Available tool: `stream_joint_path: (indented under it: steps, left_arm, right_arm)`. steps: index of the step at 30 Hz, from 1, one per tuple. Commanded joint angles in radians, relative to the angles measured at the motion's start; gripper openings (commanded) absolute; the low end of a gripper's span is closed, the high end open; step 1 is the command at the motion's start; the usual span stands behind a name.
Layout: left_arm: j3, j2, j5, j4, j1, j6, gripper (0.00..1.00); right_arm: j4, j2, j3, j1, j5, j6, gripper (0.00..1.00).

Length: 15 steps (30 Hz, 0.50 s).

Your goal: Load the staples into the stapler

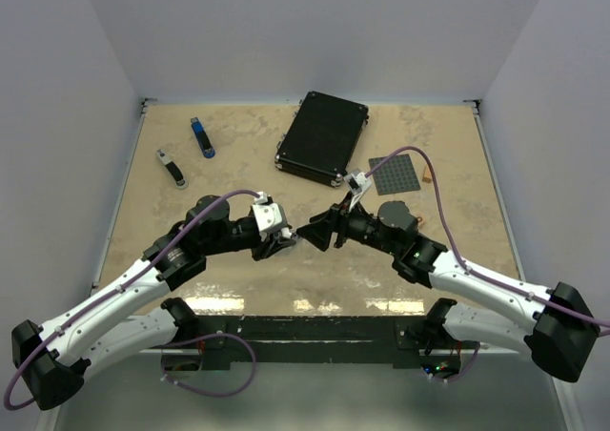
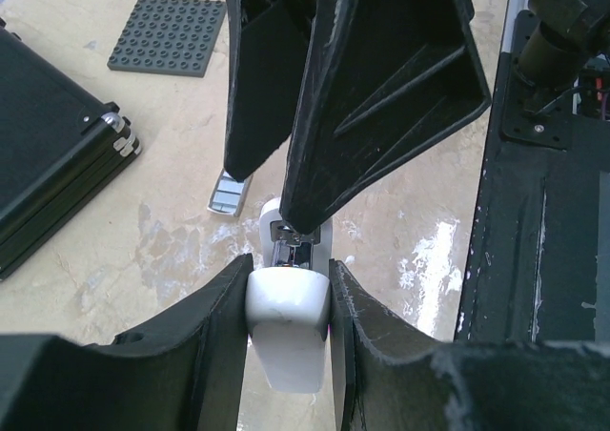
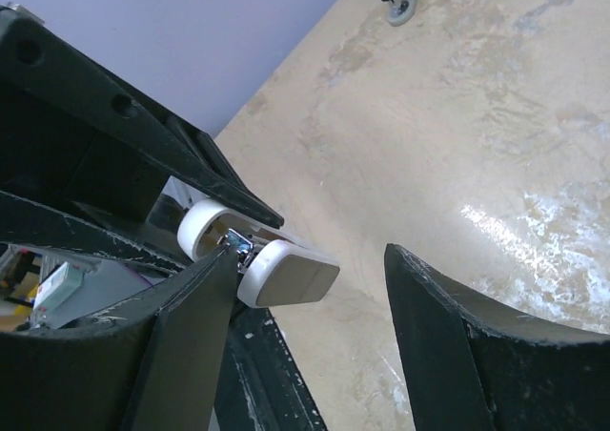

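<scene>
My left gripper (image 2: 289, 280) is shut on the rear of a small white stapler (image 2: 286, 331), which it holds well above the table. The stapler's metal magazine (image 2: 291, 248) shows at its front end. My right gripper (image 3: 310, 255) is open around that end: one fingertip (image 3: 221, 259) touches the metal part (image 3: 236, 246) and the other finger stands well clear of the white body (image 3: 286, 277). In the top view both grippers (image 1: 282, 242) (image 1: 313, 233) meet at the table's middle. A short silvery ribbed strip (image 2: 229, 194), seemingly the staples, lies on the table, half hidden behind a right finger.
A black case (image 1: 322, 135) lies at the back, with a grey studded baseplate (image 1: 395, 174) and a small orange-brown cube (image 1: 426, 177) to its right. A blue object (image 1: 201, 137) and a black-and-silver one (image 1: 172, 167) lie at the back left.
</scene>
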Motion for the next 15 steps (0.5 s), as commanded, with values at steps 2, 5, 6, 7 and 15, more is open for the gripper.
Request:
stream_joint_path:
  steps: [2,5,6,7,15]
  left_arm:
    - [0.002,-0.011,-0.008,0.069,0.001,0.011,0.0]
    - [0.005,-0.01,-0.012,0.072,0.001,0.008,0.0]
    - [0.005,-0.011,-0.014,0.072,0.001,0.009,0.0]
    - [0.005,-0.011,-0.017,0.075,0.0,0.006,0.0]
    - [-0.008,-0.046,-0.04,0.106,0.0,-0.017,0.0]
  right_arm:
    - [0.066,0.007,0.009,0.015,0.03,0.067,0.65]
    - [0.06,0.018,0.015,0.025,0.04,0.072,0.63]
    - [0.051,0.029,0.017,0.03,0.046,0.07,0.62]
    - [0.041,0.034,0.021,0.036,0.052,0.07,0.61]
    - [-0.046,0.064,0.027,0.048,0.144,0.077,0.36]
